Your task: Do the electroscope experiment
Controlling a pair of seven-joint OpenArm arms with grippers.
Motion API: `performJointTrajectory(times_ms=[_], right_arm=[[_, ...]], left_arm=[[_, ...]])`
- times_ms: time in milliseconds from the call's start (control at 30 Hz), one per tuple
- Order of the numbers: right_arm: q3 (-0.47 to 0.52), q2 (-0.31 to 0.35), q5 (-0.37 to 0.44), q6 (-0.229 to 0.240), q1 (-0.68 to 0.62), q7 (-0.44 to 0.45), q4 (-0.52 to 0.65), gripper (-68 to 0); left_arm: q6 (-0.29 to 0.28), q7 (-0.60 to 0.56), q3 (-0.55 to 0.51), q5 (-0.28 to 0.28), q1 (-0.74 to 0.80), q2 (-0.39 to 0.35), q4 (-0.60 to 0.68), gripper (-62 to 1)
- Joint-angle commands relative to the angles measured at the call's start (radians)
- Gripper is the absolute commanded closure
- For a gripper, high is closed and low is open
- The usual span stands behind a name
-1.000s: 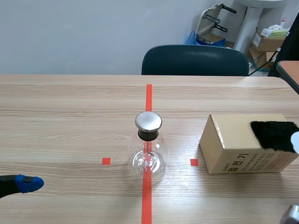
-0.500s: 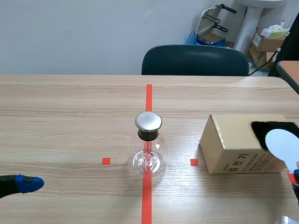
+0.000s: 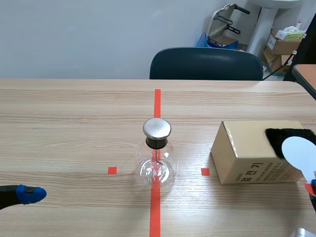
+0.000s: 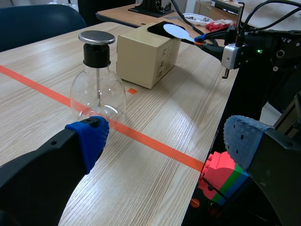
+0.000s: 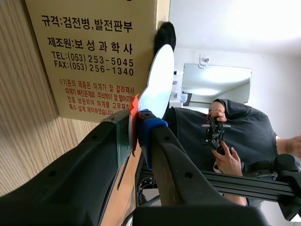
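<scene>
I have the electroscope [image 3: 157,155] upright at the middle of the bench [image 3: 74,113], on the long orange-red tape line [image 3: 157,101] and between two small tape squares. It is a clear, round-bellied glass flask with a black collar, a flat brushed-metal cap [image 3: 157,128] and a thin rod hanging inside. To its right, set apart from it, sits a tan cardboard box [image 3: 247,148] printed with Korean text, and a patch of black fur [image 3: 289,140] lies on the box's top at the end away from the flask. My right claw [image 5: 136,125] is clenched on the red handle of a flat white round paddle [image 3: 300,153], whose disc stands up against the fur; I cannot tell if they touch. My left claw [image 4: 165,139] is released, low over the pale wood-grain bench, short of the flask. Across the bench is a dark chair [image 3: 205,63] against a plain grey wall, with cardboard boxes [image 3: 284,42] in the corner.
</scene>
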Motion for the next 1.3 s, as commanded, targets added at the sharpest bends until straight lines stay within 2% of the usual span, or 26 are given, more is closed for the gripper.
performJointTrajectory(times_ms=[0,467,667,800,1000,1167,1267], right_arm=[[0.002,0.013,0.006,-0.054,0.006,0.0,0.012,-1.5],[0.002,0.013,0.006,-0.054,0.006,0.0,0.012,-1.5],[0.002,0.013,0.007,-0.054,0.006,-0.001,0.012,-1.5],[0.002,0.013,0.007,-0.054,0.006,-0.001,0.012,-1.5],[0.002,0.013,0.007,-0.054,0.006,-0.007,0.012,-1.5],[0.002,0.017,0.017,-0.054,0.006,-0.008,0.018,-1.5],[0.002,0.02,0.05,-0.054,0.006,-0.009,0.053,-1.5]], left_arm=[[0.002,-0.014,-0.004,-0.006,-0.003,0.002,0.021,-52.5],[0.006,-0.002,-0.004,-0.005,-0.006,0.019,0.02,-52.4],[0.01,-0.003,-0.006,-0.003,-0.008,0.02,0.021,-40.3],[0.037,0.001,-0.027,-0.006,-0.008,0.04,0.021,-30.9],[0.043,0.018,-0.06,-0.006,-0.035,0.083,0.02,-16.6],[0.042,0.139,-0.06,-0.007,-0.12,0.144,0.02,-11.5],[0.041,0.237,-0.059,-0.006,-0.175,0.195,0.02,-11.5]])
